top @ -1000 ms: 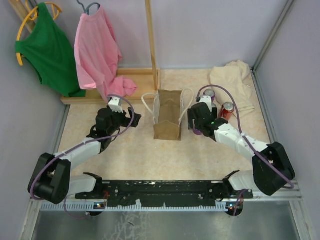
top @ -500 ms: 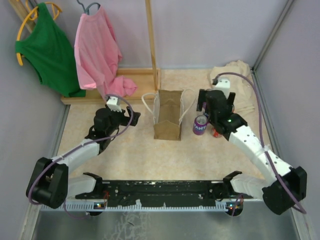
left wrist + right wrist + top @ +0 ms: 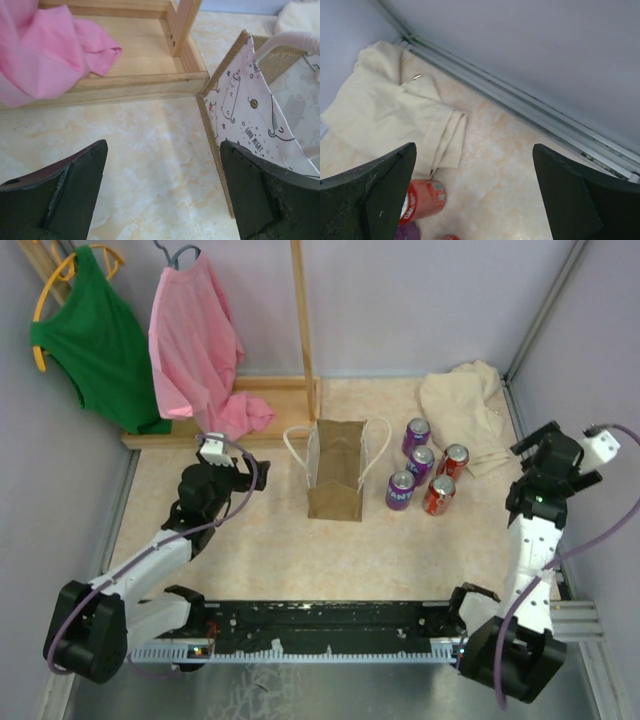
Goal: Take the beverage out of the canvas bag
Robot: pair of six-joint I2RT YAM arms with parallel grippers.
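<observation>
Robot left hand [image 3: 163, 150] spread near canvas bag [image 3: 250, 115], right hand [image 3: 474, 150] spread, high beside wall [image 3: 520, 50]

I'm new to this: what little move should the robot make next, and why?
Probably let both arms draw back to rest, keeping the right gripper clear of the canvas bag. That gripper is open and empty near the right wall, far from the bag. The left gripper is open too, beside the bag. Five cans stand right of the bag, and these views don't show whether another is inside.

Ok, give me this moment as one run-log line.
canvas bag upright | five cans right of bag | left gripper open, empty, left of bag | right gripper open, empty, far right
</observation>
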